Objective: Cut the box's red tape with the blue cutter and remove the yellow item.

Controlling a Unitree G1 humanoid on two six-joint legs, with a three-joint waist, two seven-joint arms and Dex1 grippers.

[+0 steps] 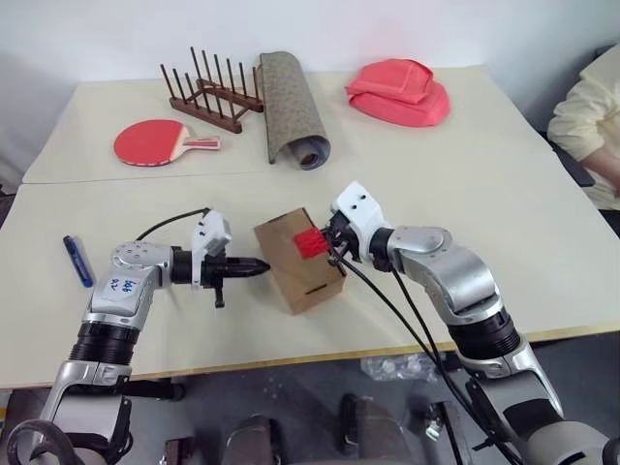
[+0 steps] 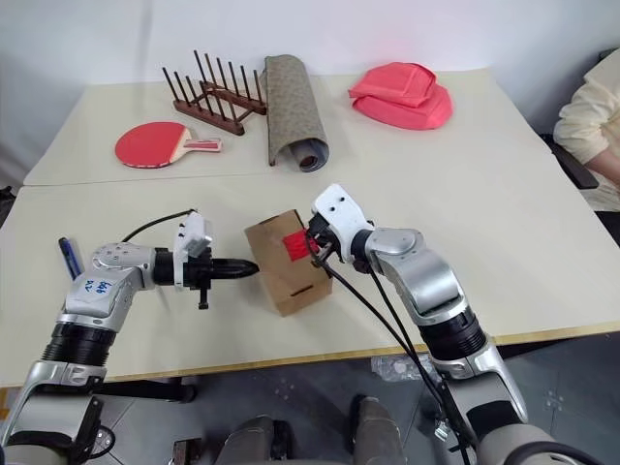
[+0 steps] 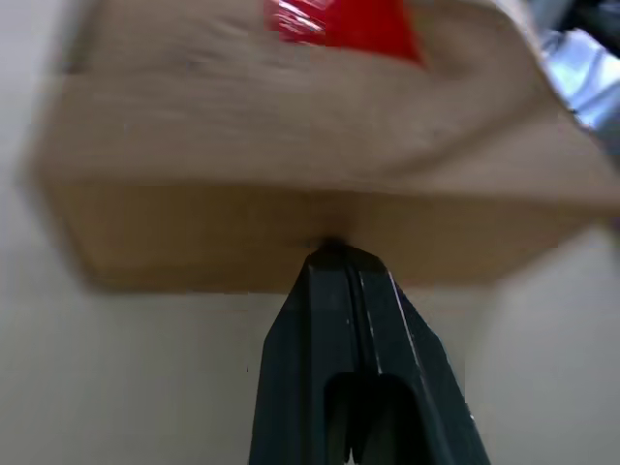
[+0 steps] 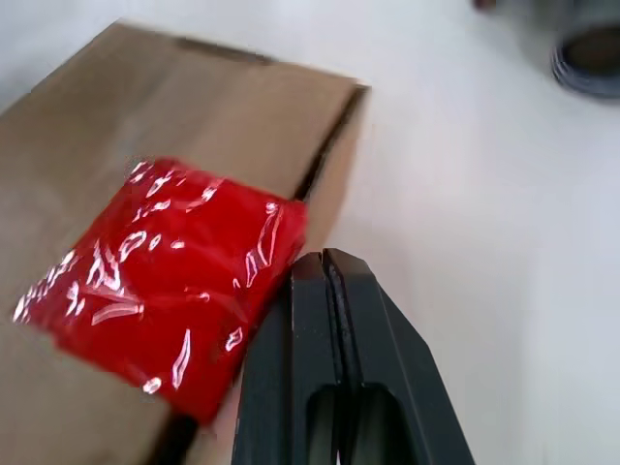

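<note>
Box [image 1: 298,260] sits mid-bench, tilted on edge, tape [image 1: 310,242] uppermost. Left gripper [image 1: 260,268] at its 9 o'clock, right gripper [image 1: 329,242] at 3; both jaws together, empty. Cutter [image 1: 77,260] lies well apart at far 9. Box looks light, thin-walled, apt to skid; brace its sides.

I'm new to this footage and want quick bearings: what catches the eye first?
The brown box with its red tape, near the table's front edge, pinned between the shut left gripper and shut right gripper. The blue cutter lies untouched far left; a red paddle lies at the back.
</note>
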